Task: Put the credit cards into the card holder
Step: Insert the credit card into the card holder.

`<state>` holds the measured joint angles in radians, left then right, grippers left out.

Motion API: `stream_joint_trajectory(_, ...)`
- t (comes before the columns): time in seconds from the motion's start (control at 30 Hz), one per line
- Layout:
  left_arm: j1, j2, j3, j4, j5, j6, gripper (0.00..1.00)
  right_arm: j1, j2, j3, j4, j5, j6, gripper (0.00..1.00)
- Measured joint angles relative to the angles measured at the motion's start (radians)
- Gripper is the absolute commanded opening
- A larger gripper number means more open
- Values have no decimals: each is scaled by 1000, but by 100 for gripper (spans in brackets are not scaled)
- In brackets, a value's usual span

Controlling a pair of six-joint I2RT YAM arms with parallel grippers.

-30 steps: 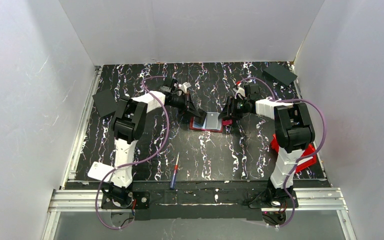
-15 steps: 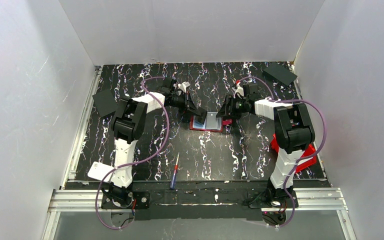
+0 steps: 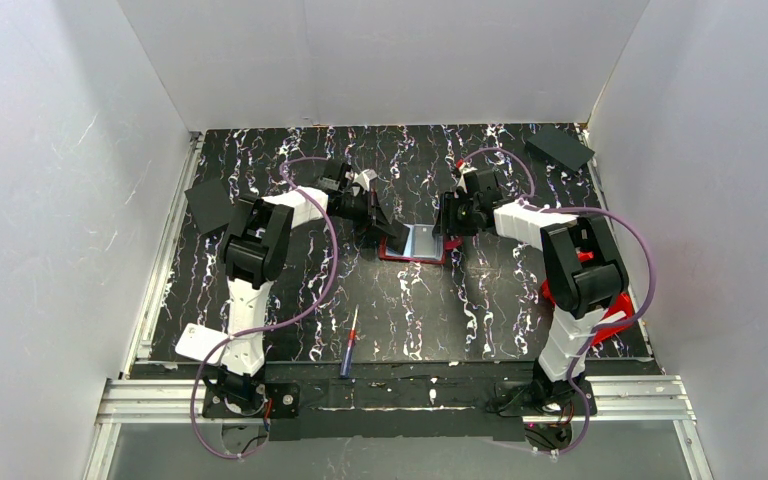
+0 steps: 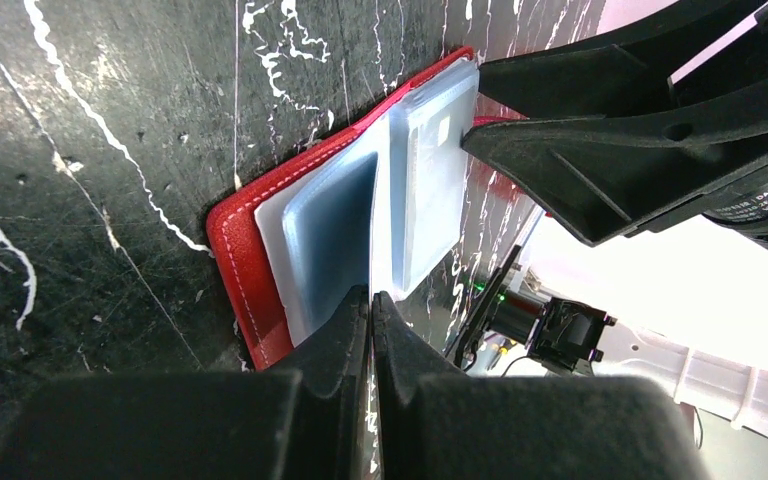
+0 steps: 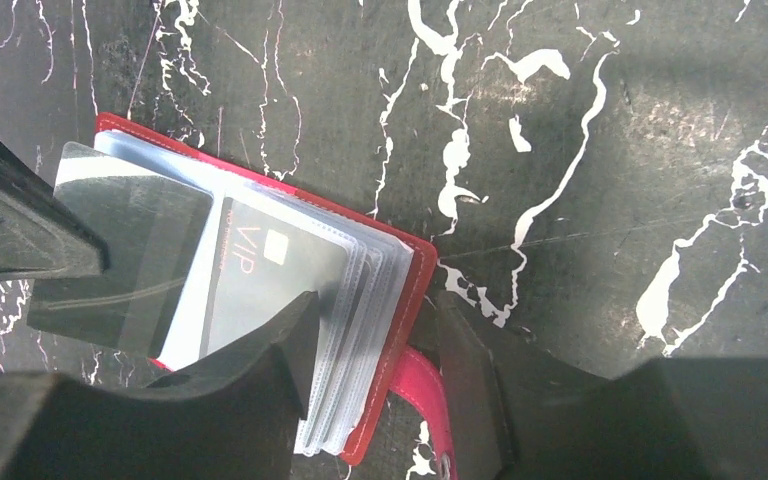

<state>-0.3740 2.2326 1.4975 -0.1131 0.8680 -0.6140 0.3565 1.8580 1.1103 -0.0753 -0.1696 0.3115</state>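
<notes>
The card holder point(image 3: 415, 244) lies open mid-table, red with clear sleeves point(image 4: 430, 170). My left gripper point(image 4: 371, 300) is shut on one thin dark grey card and holds it tilted over the left half point(image 4: 240, 270); in the right wrist view that card point(image 5: 125, 255) shows lifted. A grey credit card point(image 5: 275, 270) marked VIP sits under the sleeves of the right half. My right gripper point(image 5: 375, 320) is open and straddles the holder's right edge point(image 5: 410, 300), one finger point(image 5: 290, 340) on the sleeve stack, the other point(image 5: 470, 370) outside, with the red strap point(image 5: 425, 385) between them.
Black flat squares lie at the left edge point(image 3: 208, 205) and far right corner point(image 3: 560, 148). A red bin point(image 3: 615, 312) sits behind the right arm. A blue-and-red pen-like tool point(image 3: 348, 345) lies near the front. A pale flat rectangle point(image 3: 196, 342) rests by the left base.
My right gripper has shifted a little left and away, over the holder's right edge, and its jaws moved slightly. The left gripper has stayed shut on the dark card.
</notes>
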Motion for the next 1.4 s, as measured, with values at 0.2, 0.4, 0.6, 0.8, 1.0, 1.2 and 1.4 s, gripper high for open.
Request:
stream_joint_trajectory(0.2, 0, -1, -18, 35, 4, -19, 0, 10, 0, -1, 3, 18, 3, 47)
stream_joint_trajectory(0.4, -1, -2, -48, 102, 17, -46, 0, 11, 0, -1, 7, 17, 4, 42)
stream_joint_trajectory(0.6, -2, -9, -70, 146, 25, -52, 0, 11, 0, -1, 9, 16, 3, 41)
stream_joint_trajectory(0.8, -6, -60, -106, 161, 21, -49, 0, 10, 2, -1, 12, 10, 3, 41)
stream_joint_trajectory(1.0, -10, -88, -108, 181, 43, -55, 0, 7, 5, -2, 15, 2, 2, 41)
stream_joint_trajectory(1.2, -14, -87, -108, 182, 65, -80, 0, 5, 7, -2, 18, -10, 2, 41)
stream_joint_trajectory(1.4, -14, -80, -108, 184, 88, -97, 0, 4, 7, -2, 19, -15, 0, 41)
